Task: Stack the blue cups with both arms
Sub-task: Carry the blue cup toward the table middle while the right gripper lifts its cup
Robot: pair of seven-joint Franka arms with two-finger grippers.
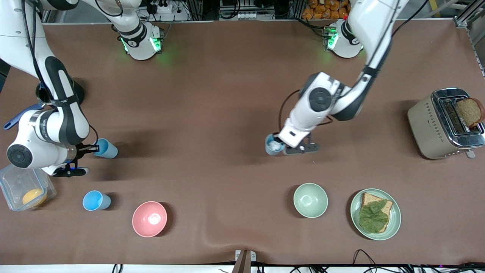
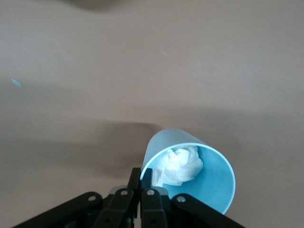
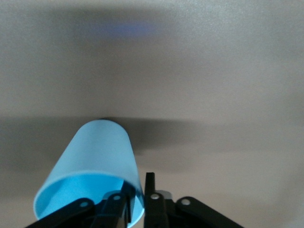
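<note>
Cup with paper (image 1: pixel 273 144): light-blue plastic tumbler, tapering to its base, held over the table's middle strip toward the left arm's end; crumpled white paper (image 2: pixel 178 165) fills part of its inside.
Left end effector (image 1: pixel 282 146): clenched on that cup's rim, one finger inside the wall and one outside, seen plainly in the left wrist view (image 2: pixel 141 187).
Second cup (image 1: pixel 105 148): same smooth blue plastic, nothing inside, upright with its mouth up; standing on the table (image 1: pixel 212 113) at the right arm's end.
Right end effector (image 1: pixel 88 148): closing on the second cup's rim, the wall between the two dark fingers (image 3: pixel 137 192).
Third cup (image 1: pixel 96 200): standing upright on the table, mouth up, nearer the front camera than the second cup, touched by neither arm.
Pink bowl (image 1: pixel 149 218): wide, round, glossy; just beside the third cup, toward the table's middle.
Pale green bowl (image 1: pixel 310 200): round, matte; nearer the front camera than the cup with paper.
Green plate (image 1: pixel 394 220): beside the green bowl, carrying a bread slice (image 1: pixel 385 206) topped with a leaf (image 1: pixel 372 218).
Toaster (image 1: pixel 428 127): beige body, metal top, on the left arm's side of the table, a brown slice (image 1: pixel 470 111) sticking out of a slot.
Clear box (image 1: pixel 11 182): transparent plastic, at the right arm's end, an orange round thing (image 1: pixel 32 196) inside.
</note>
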